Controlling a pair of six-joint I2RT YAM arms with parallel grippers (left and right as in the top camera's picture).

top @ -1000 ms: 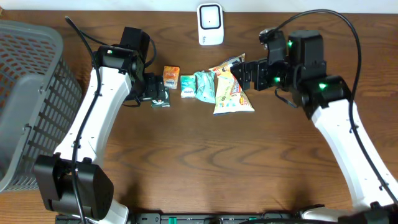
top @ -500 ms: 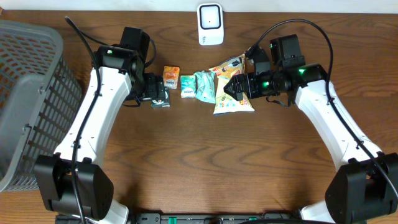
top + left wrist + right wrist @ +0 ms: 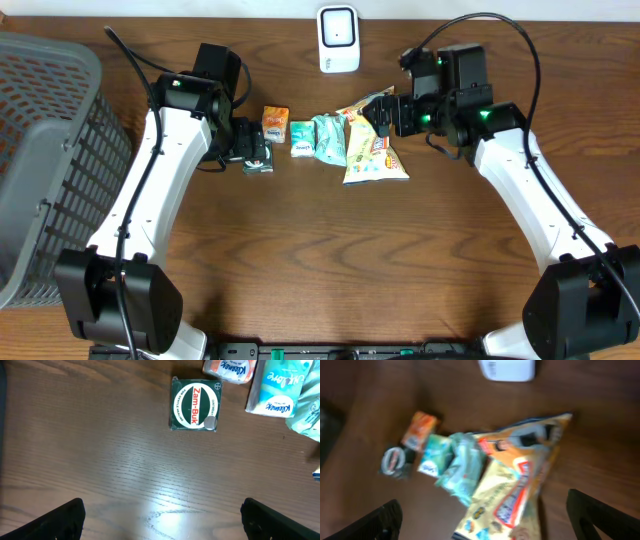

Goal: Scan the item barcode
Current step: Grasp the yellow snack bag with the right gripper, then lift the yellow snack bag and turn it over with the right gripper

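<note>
Both my jaws stand wide open, nothing held. Right jaws hang over the yellow crinkled foil snack bag (image 3: 375,160), mid-surface toward the far edge, near the white plastic scanner (image 3: 338,38). Step: approach. Next, probably: descend, pinch the bag's edge, find its barcode.

Right wrist view blurred; glare on tabletop (image 3: 155,510).

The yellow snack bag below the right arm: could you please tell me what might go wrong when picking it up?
The yellow crinkly plastic snack bag lies against the teal soft tissue pack, so the right arm's open fingers could drag both. The limp bag may also fold, perhaps hiding its barcode from the white scanner.
</note>
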